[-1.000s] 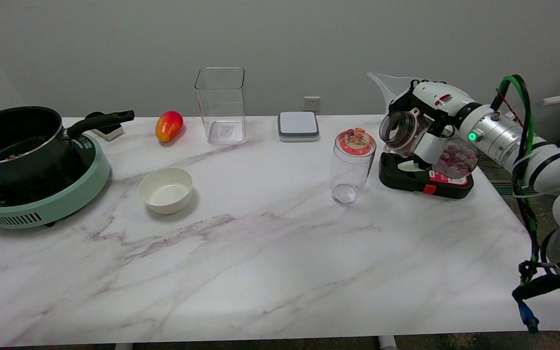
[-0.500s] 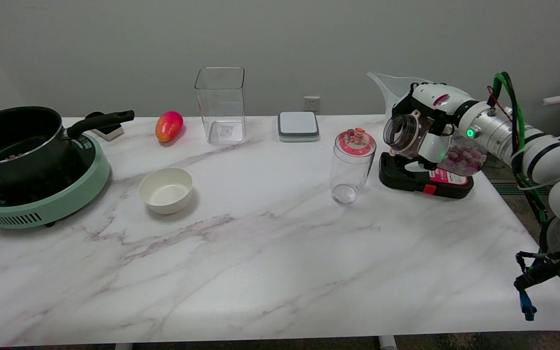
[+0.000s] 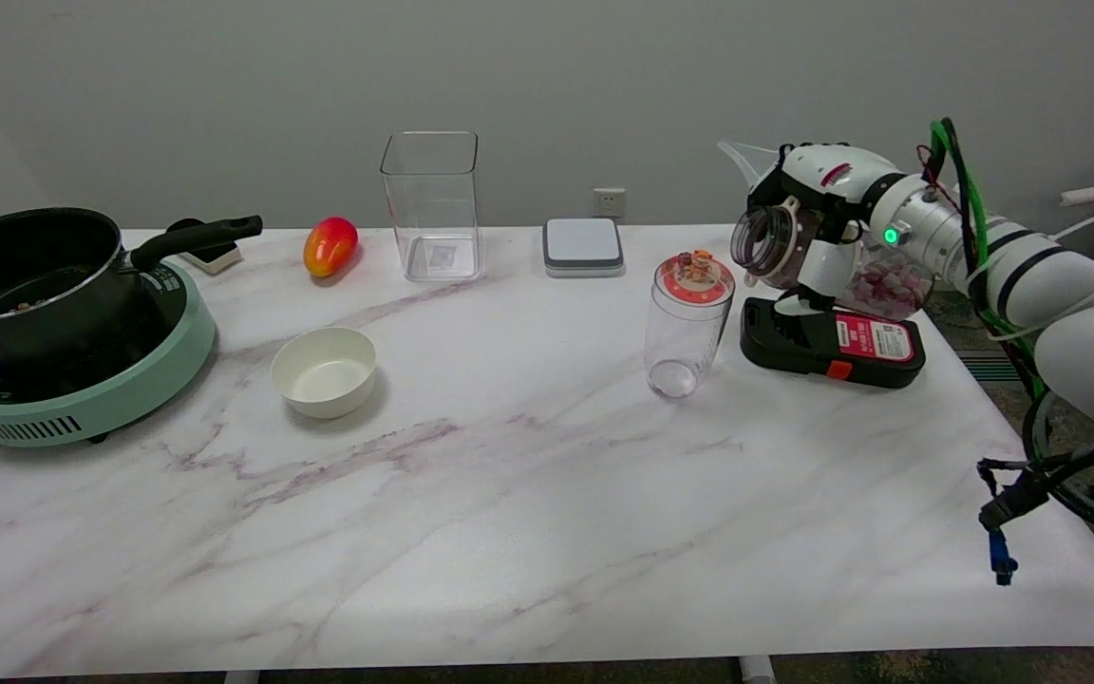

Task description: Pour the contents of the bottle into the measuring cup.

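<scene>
My right hand grips a clear bottle holding pink and white pieces at the table's far right. The bottle lies tilted on its side in the air, its open mouth facing left. The pieces sit at the bottle's bottom end, away from the mouth. Behind the hand, only the pointed spout of a clear measuring cup shows; the rest is hidden by the hand and arm. The bottle's mouth is just below and beside that spout.
A black base with a red label lies under the hand. Left of it stands a clear tumbler capped by a red lid. Further left are a white bowl, a tall clear box, a grey scale, a mango and a pot on a green cooker.
The hand has moved the bottle a little to the left, uncovering more of the black base. The arm has swung left. Nothing else has moved.
</scene>
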You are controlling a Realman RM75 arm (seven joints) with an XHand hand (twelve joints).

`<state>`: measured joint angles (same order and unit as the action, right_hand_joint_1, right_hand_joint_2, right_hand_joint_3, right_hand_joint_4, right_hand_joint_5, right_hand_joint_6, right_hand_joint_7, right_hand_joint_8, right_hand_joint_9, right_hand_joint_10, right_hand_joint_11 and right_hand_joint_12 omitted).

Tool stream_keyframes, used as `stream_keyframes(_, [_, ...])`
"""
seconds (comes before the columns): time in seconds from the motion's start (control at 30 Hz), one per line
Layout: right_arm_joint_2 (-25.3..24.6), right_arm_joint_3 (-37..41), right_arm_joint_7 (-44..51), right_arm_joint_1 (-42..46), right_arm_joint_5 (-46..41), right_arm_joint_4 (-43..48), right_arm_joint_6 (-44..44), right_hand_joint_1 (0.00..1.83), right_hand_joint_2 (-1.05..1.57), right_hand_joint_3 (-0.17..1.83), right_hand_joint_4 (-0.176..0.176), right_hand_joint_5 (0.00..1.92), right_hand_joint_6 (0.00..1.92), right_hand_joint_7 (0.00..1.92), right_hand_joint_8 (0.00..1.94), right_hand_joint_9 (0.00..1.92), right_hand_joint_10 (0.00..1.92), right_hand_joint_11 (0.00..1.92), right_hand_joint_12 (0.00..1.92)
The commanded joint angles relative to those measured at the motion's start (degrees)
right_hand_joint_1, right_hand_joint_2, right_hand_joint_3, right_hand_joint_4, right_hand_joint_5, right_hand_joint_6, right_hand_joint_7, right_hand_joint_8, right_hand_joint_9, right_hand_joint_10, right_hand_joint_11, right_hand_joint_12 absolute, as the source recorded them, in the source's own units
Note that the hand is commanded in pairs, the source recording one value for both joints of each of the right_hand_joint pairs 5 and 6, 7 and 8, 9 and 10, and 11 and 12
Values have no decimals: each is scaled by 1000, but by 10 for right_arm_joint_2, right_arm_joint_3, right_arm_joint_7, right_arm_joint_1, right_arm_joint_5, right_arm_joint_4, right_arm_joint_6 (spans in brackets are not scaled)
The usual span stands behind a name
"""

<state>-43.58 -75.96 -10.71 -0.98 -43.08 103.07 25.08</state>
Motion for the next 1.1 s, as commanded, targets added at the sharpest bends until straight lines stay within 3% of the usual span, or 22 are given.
stream_keyframes(0.03, [16,-122,3,-127,49,-38,22,1512,-160,1785,0,959,959,1270,1270,1190,1190,925,925])
stream_keyframes(0.67, [16,-129,3,-107,142,11,33,1506,-103,1751,0,1011,1011,1296,1296,1223,1223,957,957])
stream_keyframes(1.1, [16,-116,32,-98,144,22,33,1499,2,1671,0,1061,1061,1327,1327,1238,1238,985,985])
